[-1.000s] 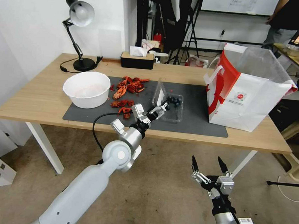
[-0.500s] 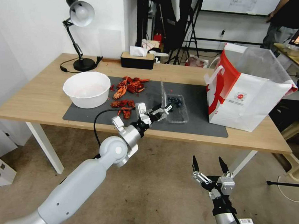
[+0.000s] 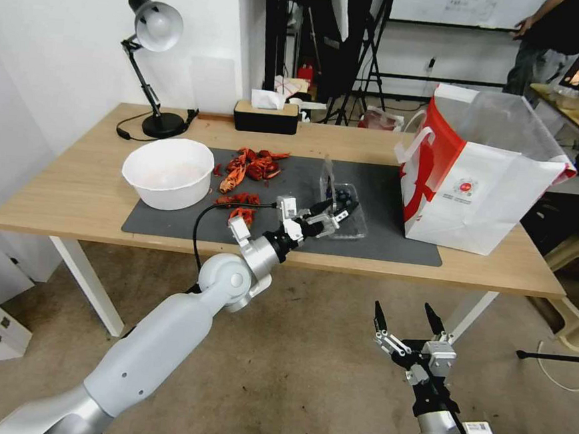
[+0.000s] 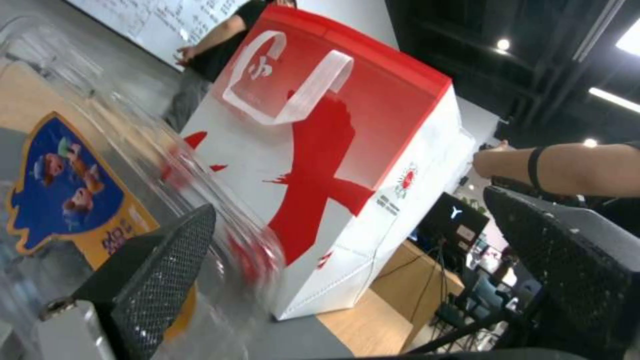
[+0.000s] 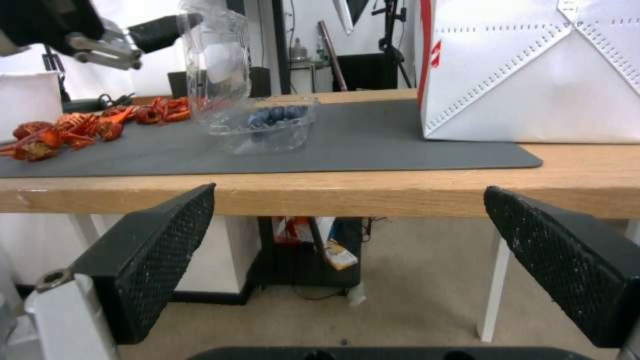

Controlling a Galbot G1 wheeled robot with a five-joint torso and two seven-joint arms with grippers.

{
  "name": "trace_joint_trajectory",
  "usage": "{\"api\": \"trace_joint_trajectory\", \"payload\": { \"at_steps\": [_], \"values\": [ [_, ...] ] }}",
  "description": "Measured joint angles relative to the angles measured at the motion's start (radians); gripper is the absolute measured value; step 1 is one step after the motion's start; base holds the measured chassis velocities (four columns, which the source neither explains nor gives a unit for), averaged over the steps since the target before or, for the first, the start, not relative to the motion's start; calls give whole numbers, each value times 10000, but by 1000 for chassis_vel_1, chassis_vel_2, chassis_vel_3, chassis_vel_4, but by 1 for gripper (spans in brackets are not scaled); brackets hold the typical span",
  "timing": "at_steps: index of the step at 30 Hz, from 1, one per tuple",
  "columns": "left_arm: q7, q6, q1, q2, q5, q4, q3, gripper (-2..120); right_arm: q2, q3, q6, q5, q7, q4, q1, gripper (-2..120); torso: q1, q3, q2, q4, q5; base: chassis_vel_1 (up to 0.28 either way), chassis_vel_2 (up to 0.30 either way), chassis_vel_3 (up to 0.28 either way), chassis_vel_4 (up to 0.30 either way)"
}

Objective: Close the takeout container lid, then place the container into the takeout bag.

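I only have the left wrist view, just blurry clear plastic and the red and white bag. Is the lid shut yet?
Observer: No. In the right wrist view the takeout container lid stands nearly upright above the container.
Operator: Where is my left gripper against it?
Observer: In the head view the left gripper, open, is up at the lid's top edge, reaching in from the crayfish side.
Operator: And the other arm?
Observer: The right gripper hangs open, low in front of the table, touching nothing.
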Motion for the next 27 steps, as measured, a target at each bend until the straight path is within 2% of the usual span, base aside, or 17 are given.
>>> {"api": "trace_joint_trajectory", "payload": {
  "at_steps": [5, 14, 16, 17, 20, 21, 25, 27],
  "values": [
    [-69, 352, -544, -203, -457, 471, 202, 95, 38, -1, 3, -68, -3, -1, -8, 100, 0, 0, 0, 0, 0, 0, 0, 0, 0],
    [-59, 441, -1065, -377, -466, 1001, 850, 89, 116, 0, 59, -114, -20, -53, -15, 100, 0, 0, -1, 0, 0, 0, 0, 0, 0],
    [-58, 437, -1242, -468, -435, 1267, 1036, 78, 144, -2, 70, -135, -23, -71, -8, 100, 1, 0, -2, 0, 0, 0, 0, 0, 0],
    [-58, 437, -1242, -468, -435, 1267, 1036, 78, 144, -2, 70, -135, -23, -71, -8, 100, 1, 0, -2, 0, 0, 0, 0, 0, 0],
    [-240, 428, -1412, -526, -354, 1564, 1255, 67, 161, -29, 73, -174, -29, -84, 17, 100, 0, 0, -1, 0, -1, 0, 0, 0, 0],
    [-608, 430, -1471, -540, -264, 1627, 1367, 57, 162, -36, 76, -181, -33, -87, 31, 100, 0, 0, -2, 0, 0, 0, 0, 0, 0],
    [-1001, 449, -1506, -552, -212, 1654, 1412, 50, 160, -40, 77, -181, -35, -89, 42, 100, 0, 0, -2, 0, -1, 0, 0, 0, 0],
    [-1632, 546, -1550, -559, -27, 1692, 1442, 39, 156, -50, 77, -180, -49, -89, 58, 100, 1, 0, -2, 1, -1, 0, 0, 0, 0]
  ]
}}
